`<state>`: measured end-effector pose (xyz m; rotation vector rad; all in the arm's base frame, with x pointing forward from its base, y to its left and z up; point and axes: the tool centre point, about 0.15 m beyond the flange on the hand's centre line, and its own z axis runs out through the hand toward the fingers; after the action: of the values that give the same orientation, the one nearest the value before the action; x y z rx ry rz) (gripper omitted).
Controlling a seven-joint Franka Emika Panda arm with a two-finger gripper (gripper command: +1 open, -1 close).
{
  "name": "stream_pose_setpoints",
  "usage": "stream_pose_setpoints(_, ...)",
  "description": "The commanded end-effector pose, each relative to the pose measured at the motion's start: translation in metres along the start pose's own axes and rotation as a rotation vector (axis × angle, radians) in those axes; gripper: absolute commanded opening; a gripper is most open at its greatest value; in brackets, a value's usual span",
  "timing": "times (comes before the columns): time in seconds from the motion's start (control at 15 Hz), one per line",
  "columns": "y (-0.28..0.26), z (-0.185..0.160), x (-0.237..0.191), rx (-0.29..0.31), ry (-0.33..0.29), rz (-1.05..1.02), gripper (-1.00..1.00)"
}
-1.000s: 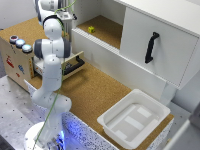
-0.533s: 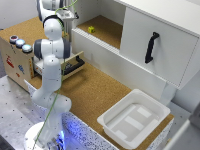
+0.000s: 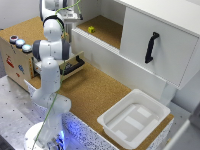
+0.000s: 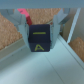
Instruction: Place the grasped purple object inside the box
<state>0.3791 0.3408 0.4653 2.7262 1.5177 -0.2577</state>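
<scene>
One large shallow white plastic box (image 3: 134, 119) with a rimmed edge and raised floor panels sits at the cork counter's (image 3: 95, 92) corner on the exterior view's right, with bare cork on its near sides, well apart from the white arm (image 3: 49, 65) standing at the left by the wooden drawer unit (image 3: 22, 57). Up at the top, over the white cabinet ledge, the gripper (image 4: 41, 31) is closed on the dark purple cube (image 4: 40, 40) with a yellow letter, a finger pressed to each side; it has closed further and moved sideways and a little up since half a second ago.
</scene>
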Motion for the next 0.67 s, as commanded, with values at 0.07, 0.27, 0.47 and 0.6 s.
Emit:
stream_pose_setpoints(0.07, -0.033, 0.092, -0.051, -0.112, 0.179, 0.015, -1.00)
stream_pose_setpoints(0.27, -0.015, 0.117, -0.055, -0.002, 0.163, -0.030, -1.00)
stream_pose_setpoints(0.47, 0.007, 0.131, -0.055, 0.038, 0.181, -0.083, -1.00)
stream_pose_setpoints(0.6, 0.021, 0.135, -0.048, 0.006, 0.188, -0.132, -1.00)
